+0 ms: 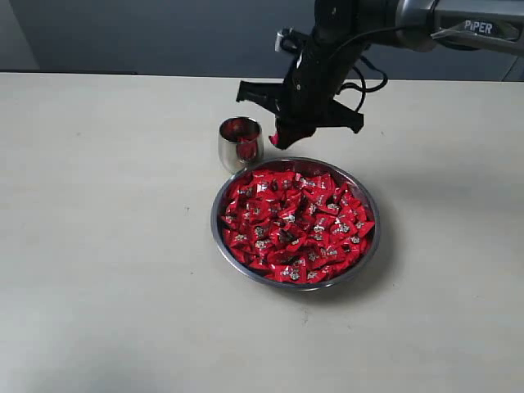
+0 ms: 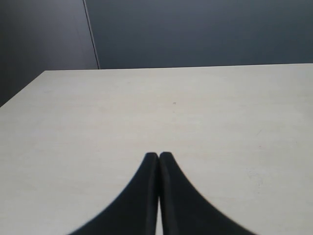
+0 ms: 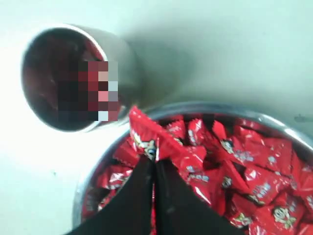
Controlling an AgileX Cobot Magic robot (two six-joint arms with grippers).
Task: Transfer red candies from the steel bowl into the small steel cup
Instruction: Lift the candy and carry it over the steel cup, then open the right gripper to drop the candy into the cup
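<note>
Currently: right gripper (image 1: 282, 137) clenched on one red candy (image 3: 146, 139) above the far rim of the steel bowl (image 1: 215, 221).
The steel bowl rests on the table (image 1: 106, 246), heaped with red candies (image 1: 295, 225). Above its far rim, the candy is pinched between closed jaws. Just beyond that rim, toward the left, the small steel cup (image 1: 240, 147) stands upright, red showing inside. The left gripper (image 2: 158, 155), jaws pressed together and empty, hangs over bare table.
</note>
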